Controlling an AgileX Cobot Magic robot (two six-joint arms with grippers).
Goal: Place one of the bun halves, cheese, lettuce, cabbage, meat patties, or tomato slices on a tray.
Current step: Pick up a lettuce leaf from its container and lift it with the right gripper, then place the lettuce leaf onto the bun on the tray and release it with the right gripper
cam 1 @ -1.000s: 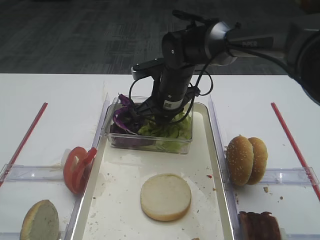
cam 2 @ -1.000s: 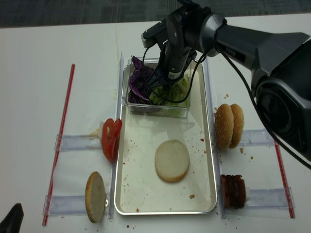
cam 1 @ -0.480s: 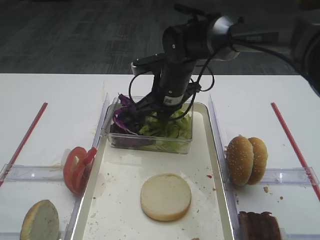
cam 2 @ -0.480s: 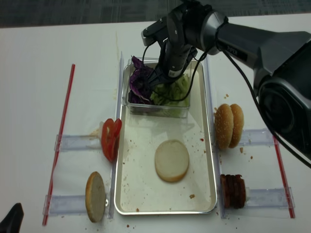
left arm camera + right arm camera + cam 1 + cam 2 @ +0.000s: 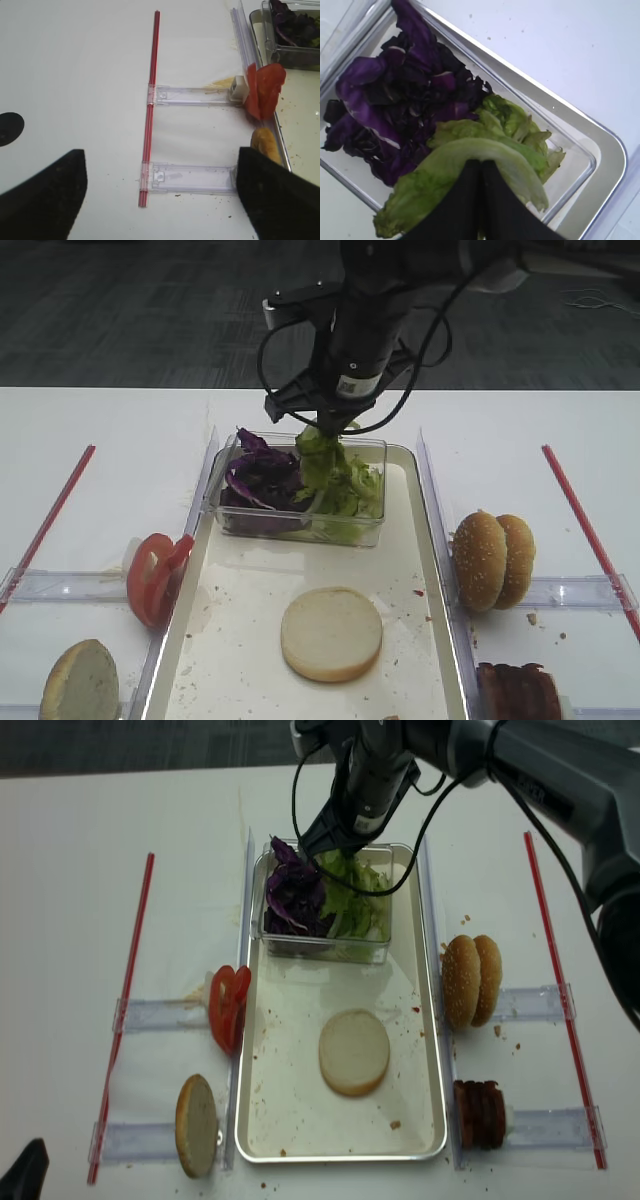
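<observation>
My right gripper point(image 5: 326, 426) hangs just above the clear tub point(image 5: 300, 530) at the tray's far end, shut on a light green lettuce point(image 5: 440, 172) leaf that dangles from its tip point(image 5: 481, 164). More lettuce point(image 5: 345, 490) and purple cabbage point(image 5: 258, 480) lie in the tub below. A pale cut-face bun half point(image 5: 331, 633) rests on the off-white tray point(image 5: 235, 640). The left gripper point(image 5: 160, 200) is open over bare table, left of the tray, with nothing between its fingers point(image 5: 45, 195).
Tomato slices point(image 5: 155, 578) stand on edge left of the tray, with a bun half point(image 5: 80, 683) nearer me. Seeded bun halves point(image 5: 493, 558) and meat patties point(image 5: 518, 692) stand to the right. Clear plastic holders point(image 5: 192, 177) and red strips point(image 5: 150, 110) lie on the table.
The right gripper shut inside the tub, then rose out of it with a lettuce leaf in its jaws. The left arm has not moved.
</observation>
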